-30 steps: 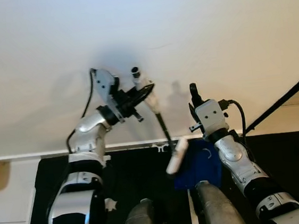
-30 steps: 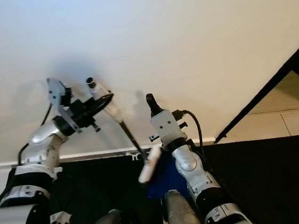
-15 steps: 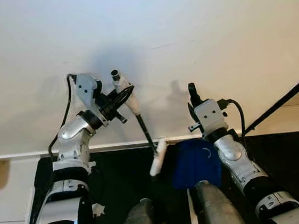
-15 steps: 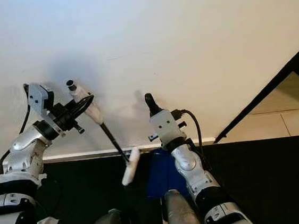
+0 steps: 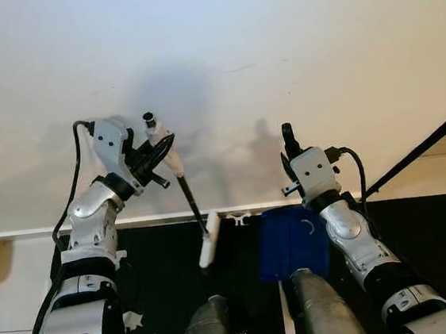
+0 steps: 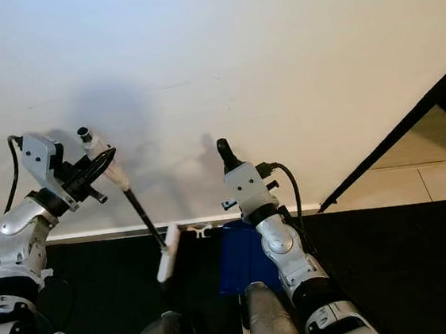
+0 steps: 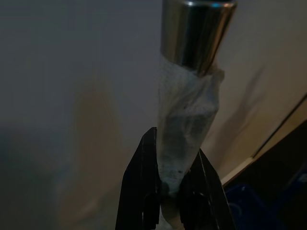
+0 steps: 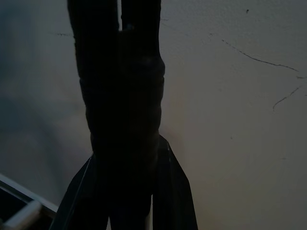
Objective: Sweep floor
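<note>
Nearest the camera are the robot's own two grey legs (image 5: 216, 327), standing on a black mat (image 5: 445, 231) that runs up to the wall. The blue dustpan (image 5: 293, 243) lies on that mat just ahead of the right leg, same spot as a second ago.

What's changed is the broom. A second back its white head (image 5: 208, 239) was right at the dustpan's left edge, nearly touching it. Now the head sits clearly to the left of the pan with a gap of bare mat between them, and the left gripper (image 5: 156, 152) has swung out leftward with it. So I'd guess it's pulling back for another stroke toward the pan, not finishing one.

The left gripper's fingers are pinched onto the broom handle (image 7: 184, 134), on the whitish wrap just below the metal end cap. The right gripper (image 6: 224, 152) hasn't budged; its fingers are closed round a dark upright handle (image 8: 125, 91), presumably the dustpan's, held up against the cream wall (image 5: 313, 38).

A few small white scraps (image 5: 132, 320) stick out from the left arm.

No brands, labels or writing that I can read anywhere.
</note>
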`<state>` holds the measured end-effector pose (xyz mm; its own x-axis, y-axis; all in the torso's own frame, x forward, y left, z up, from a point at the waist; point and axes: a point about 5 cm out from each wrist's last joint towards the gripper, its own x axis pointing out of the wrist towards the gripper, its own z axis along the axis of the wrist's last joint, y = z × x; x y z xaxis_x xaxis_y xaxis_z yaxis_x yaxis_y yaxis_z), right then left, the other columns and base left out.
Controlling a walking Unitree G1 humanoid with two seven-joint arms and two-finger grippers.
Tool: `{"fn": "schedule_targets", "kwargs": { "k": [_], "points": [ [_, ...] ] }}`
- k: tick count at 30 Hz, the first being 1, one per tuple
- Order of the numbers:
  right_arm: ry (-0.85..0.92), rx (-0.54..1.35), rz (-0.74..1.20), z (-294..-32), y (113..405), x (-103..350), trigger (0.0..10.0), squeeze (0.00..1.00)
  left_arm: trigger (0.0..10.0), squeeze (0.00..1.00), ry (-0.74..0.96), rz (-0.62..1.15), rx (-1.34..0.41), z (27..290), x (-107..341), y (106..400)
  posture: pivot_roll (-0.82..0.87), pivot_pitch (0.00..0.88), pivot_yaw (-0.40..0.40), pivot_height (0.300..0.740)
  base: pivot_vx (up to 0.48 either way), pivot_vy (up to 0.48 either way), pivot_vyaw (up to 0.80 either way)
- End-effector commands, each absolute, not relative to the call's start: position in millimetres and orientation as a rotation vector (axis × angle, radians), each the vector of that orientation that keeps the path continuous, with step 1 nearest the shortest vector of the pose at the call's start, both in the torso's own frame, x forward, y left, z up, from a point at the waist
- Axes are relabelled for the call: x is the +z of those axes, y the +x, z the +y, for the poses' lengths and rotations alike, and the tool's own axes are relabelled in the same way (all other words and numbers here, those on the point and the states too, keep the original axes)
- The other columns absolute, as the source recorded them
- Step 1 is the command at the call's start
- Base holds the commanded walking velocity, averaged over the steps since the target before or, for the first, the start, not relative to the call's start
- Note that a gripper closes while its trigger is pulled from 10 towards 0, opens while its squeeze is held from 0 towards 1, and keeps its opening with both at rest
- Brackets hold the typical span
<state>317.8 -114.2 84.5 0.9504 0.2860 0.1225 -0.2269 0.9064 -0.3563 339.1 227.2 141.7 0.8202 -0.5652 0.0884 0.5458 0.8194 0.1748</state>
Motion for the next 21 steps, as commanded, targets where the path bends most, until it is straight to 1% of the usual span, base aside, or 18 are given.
{"fn": "schedule_targets", "kwargs": {
  "k": [1, 2, 7, 12, 14, 21],
  "points": [
    [-0.351, 0.284, -0.148, -114, 314, 77, 10.0, 0.00, 10.0, 0.01, 0.187, -0.140, -0.533, 244, 142, 335, -0.05, 0.300, 0.052, 0.740, 0.000, 0.000, 0.00],
    [-0.351, 0.284, -0.148, -114, 314, 77, 10.0, 0.00, 10.0, 0.01, 0.187, -0.140, -0.533, 244, 142, 335, -0.05, 0.300, 0.052, 0.740, 0.000, 0.000, 0.00],
    [-0.355, 0.288, -0.148, -115, 313, 77, 10.0, 0.00, 10.0, 0.02, 0.205, -0.161, -0.405, 248, 138, 337, -0.06, 0.301, 0.048, 0.740, 0.000, 0.000, 0.00],
    [-0.356, 0.289, -0.151, -115, 313, 77, 10.0, 0.00, 10.0, 0.02, 0.202, -0.176, -0.349, 247, 138, 339, -0.06, 0.301, 0.048, 0.740, 0.000, 0.000, 0.00],
    [-0.356, 0.290, -0.153, -115, 313, 78, 10.0, 0.00, 10.0, 0.03, 0.184, -0.194, -0.303, 246, 138, 341, -0.08, 0.301, 0.043, 0.740, 0.000, 0.000, 0.00],
    [-0.359, 0.295, -0.161, -116, 312, 79, 10.0, 0.00, 10.0, 0.03, 0.139, -0.228, -0.242, 238, 140, 347, -0.11, 0.320, 0.037, 0.740, 0.000, 0.000, 0.00]
  ]
}}
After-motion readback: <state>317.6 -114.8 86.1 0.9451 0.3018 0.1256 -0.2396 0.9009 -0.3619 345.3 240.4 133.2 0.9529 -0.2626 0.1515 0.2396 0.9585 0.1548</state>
